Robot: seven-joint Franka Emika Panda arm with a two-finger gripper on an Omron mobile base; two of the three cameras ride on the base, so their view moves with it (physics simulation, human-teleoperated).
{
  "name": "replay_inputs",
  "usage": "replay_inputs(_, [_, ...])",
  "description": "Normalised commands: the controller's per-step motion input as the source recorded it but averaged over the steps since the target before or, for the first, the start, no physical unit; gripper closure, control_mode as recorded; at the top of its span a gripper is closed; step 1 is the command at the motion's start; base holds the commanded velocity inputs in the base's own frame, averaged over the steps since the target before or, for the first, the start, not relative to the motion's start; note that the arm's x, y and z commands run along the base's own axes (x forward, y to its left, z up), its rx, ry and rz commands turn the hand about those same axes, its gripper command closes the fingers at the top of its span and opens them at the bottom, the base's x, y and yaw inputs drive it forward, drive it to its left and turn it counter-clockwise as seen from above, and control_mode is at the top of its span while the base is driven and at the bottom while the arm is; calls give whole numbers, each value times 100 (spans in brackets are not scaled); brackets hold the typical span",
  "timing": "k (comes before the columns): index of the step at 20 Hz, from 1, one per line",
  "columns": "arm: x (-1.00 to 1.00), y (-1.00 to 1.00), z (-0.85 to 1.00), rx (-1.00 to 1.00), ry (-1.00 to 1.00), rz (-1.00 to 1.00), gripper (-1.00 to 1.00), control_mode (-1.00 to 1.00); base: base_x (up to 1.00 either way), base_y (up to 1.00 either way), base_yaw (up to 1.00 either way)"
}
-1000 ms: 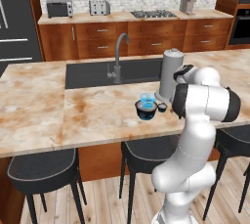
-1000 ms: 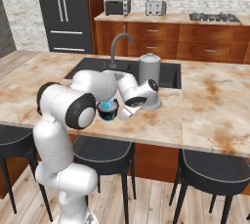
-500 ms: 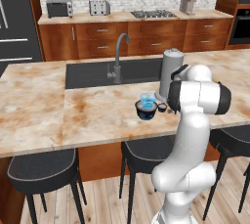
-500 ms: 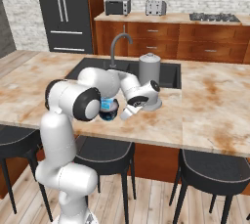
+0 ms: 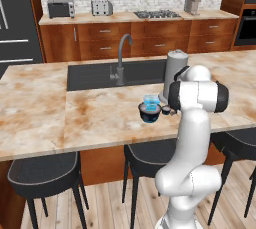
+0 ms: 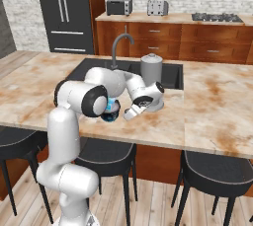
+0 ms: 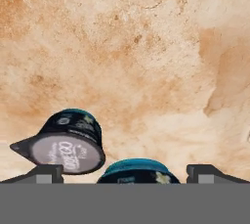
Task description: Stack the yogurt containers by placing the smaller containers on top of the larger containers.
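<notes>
Left base view: my arm rises at the near edge of the marble island counter (image 5: 60,108) and bends over it, and just beside my elbow the dark navy tub (image 5: 149,113) stands upright near that front edge, in front of the sink's right end. The light-blue cup (image 5: 151,101) sits on top of the tub, upright as far as I can tell. The tiny dark cup (image 5: 166,110) is on the counter just beside the tub, on its right, between it and my arm. The tall grey cylinder (image 5: 173,75) stands behind them, near the sink's right end. In the right base view my gripper (image 6: 132,114) hangs low over the counter, just right of the tub (image 6: 111,113), in front of the cylinder (image 6: 151,81); part of the tub is hidden behind my upper arm. In the hand view my two fingertips (image 7: 46,171) stand wide apart with nothing held between them, so my hand is released and grasps nothing. There a tiny dark cup (image 7: 66,141) stands upright with its pale printed top facing the camera, close to my one fingertip, and a dark rim with a teal edge (image 7: 138,171) shows low between the tips; I cannot tell which container that rim belongs to.
</notes>
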Motion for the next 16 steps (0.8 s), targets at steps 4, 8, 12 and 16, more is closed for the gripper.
replay_inputs(4, [21,-12,-12,2,2,1,-100,-100,0,0,0])
replay_inputs(8, [22,-12,-9,2,2,1,-100,-100,0,0,0])
replay_inputs(12, [23,-6,-9,3,1,0,-100,-100,0,0,0])
replay_inputs(16, [24,-1,-11,3,1,0,-100,-100,0,0,0])
